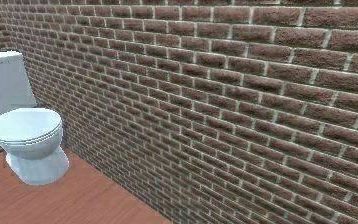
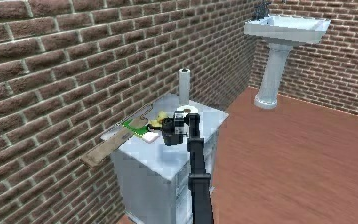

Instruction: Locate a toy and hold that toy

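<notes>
Long tan object point(image 2: 112, 146), perhaps the toy, aslant across cabinet point(image 2: 152, 178), near gripper point(image 2: 171, 127)

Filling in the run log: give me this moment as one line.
place: bathroom, brick walls | gripper: at cabinet top, near small items | holding: cannot tell | nearby: toilet, pedestal sink

The tank point(image 1: 5, 80) of the white ceramic toilet point(image 1: 29, 140) is cut by the forward view's left edge. The white pedestal sink point(image 2: 283, 32) stands at the arm side view's upper right. On the pale grey counter point(image 2: 157, 165), the yellow and green blobs point(image 2: 145, 122) by the dark claw point(image 2: 163, 127) are too small to name. Whether it holds anything cannot be told.
</notes>
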Motion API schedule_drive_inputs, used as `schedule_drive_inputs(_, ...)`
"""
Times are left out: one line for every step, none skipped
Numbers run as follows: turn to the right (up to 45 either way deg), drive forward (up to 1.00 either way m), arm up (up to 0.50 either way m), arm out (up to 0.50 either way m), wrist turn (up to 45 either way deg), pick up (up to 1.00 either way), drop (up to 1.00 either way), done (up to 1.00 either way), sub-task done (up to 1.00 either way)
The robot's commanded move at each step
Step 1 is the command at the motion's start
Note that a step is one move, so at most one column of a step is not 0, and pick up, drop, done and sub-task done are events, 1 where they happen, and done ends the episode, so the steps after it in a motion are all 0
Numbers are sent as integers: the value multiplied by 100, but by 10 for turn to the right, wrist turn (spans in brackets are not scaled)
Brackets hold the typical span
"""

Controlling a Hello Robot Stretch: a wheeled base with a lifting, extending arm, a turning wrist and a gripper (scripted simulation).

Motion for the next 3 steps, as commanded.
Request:
schedule_drive_inputs(0, 0, 0, 0, 0, 100, 0, 0, 0)
schedule_drive_inputs(0, 0, 10, 0, 0, 0, 0, 0, 0)
schedule_drive_inputs(0, 0, 0, 0, 0, 0, 0, 100, 0)
